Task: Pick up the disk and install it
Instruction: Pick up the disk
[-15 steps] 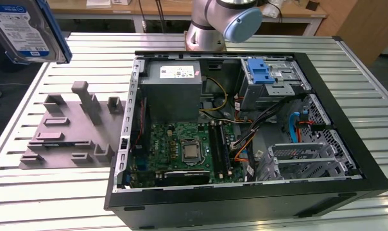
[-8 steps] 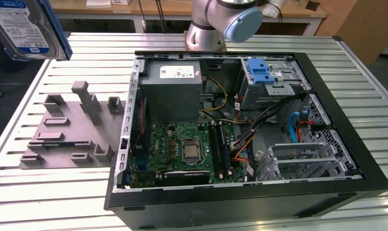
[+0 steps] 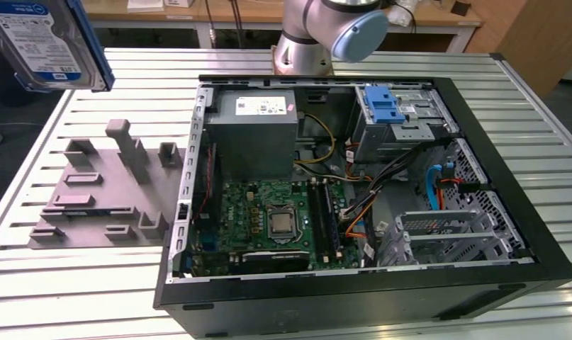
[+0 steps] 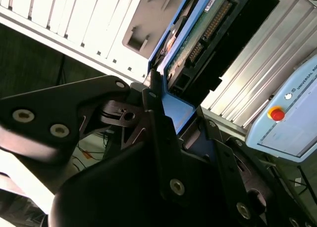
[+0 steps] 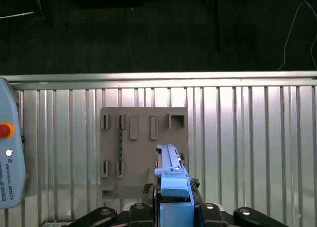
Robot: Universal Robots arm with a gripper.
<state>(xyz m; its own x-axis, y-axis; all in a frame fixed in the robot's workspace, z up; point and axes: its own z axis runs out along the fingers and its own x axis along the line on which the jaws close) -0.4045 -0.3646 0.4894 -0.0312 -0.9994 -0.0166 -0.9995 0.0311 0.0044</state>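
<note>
- The gripper (image 5: 172,199) is clamped on the blue frame of the disk (image 5: 171,170).
- The disk is held up in the air, over a grey plate (image 5: 143,138) that lies on the ribbed metal table (image 5: 247,138).
- In the exterior view, the open computer case (image 3: 361,297) stands beside the plate, on the exterior view's right.

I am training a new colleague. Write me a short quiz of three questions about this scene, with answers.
1. True or false: the disk lies on the grey fixture.
2. The gripper is: A) open, B) shut on the disk, C) shut on a cable.
3. Fill in: the cage with the blue latch sits inside the open ____.
Key: 1 false, the gripper holds it in the air; 2 B; 3 case.
</note>
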